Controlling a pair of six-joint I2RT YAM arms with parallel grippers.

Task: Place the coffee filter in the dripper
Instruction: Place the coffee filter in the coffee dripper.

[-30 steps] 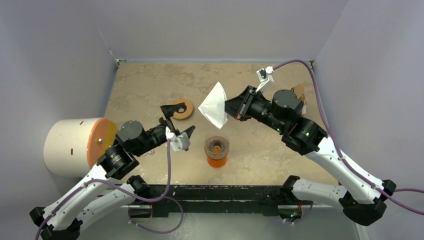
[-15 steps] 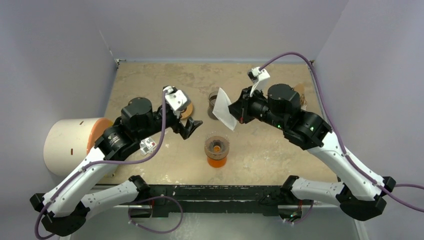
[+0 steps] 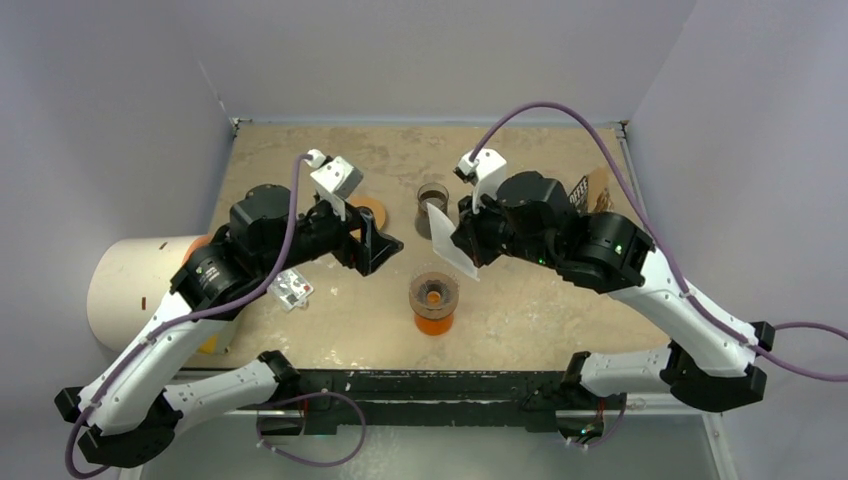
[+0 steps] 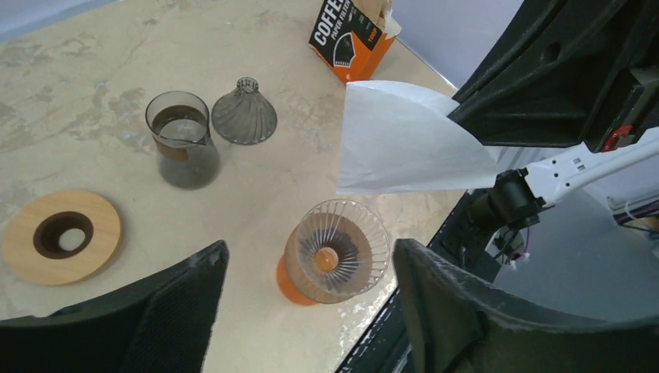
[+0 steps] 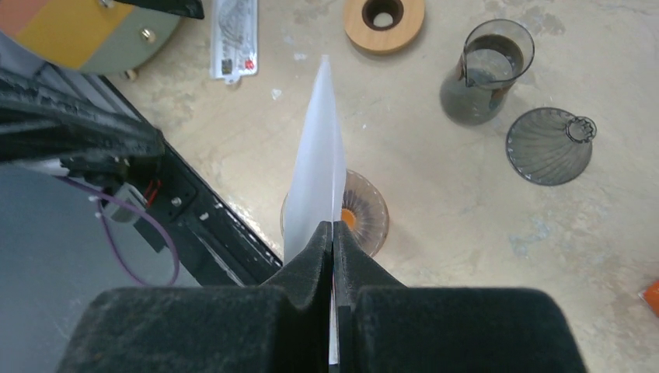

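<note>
The coffee filter (image 3: 446,240) is a flat white folded paper, pinched at one edge by my right gripper (image 3: 463,240), which is shut on it. In the right wrist view the coffee filter (image 5: 315,179) stands edge-on out of the gripper (image 5: 332,227), just above the dripper (image 5: 367,211). The dripper (image 3: 434,294) is a clear ribbed glass cone with a brown collar, seated on an orange vessel near the table's front edge. My left gripper (image 3: 376,241) hangs open left of the filter. Through its wrist camera the dripper (image 4: 336,250) shows below between the open fingers, with the filter (image 4: 404,140) above right.
A smoky grey glass cup (image 4: 181,140) and a grey ribbed cone (image 4: 245,115) stand behind the dripper. A wooden ring (image 4: 62,237) lies to the left, an orange-and-black filter packet (image 4: 350,35) at the back. A white drum (image 3: 140,290) sits at the table's left edge beside a small card (image 3: 291,290).
My right arm has carried the filter down toward the dripper, turning it edge-on. The left arm has swung up and in toward the centre, still open.
</note>
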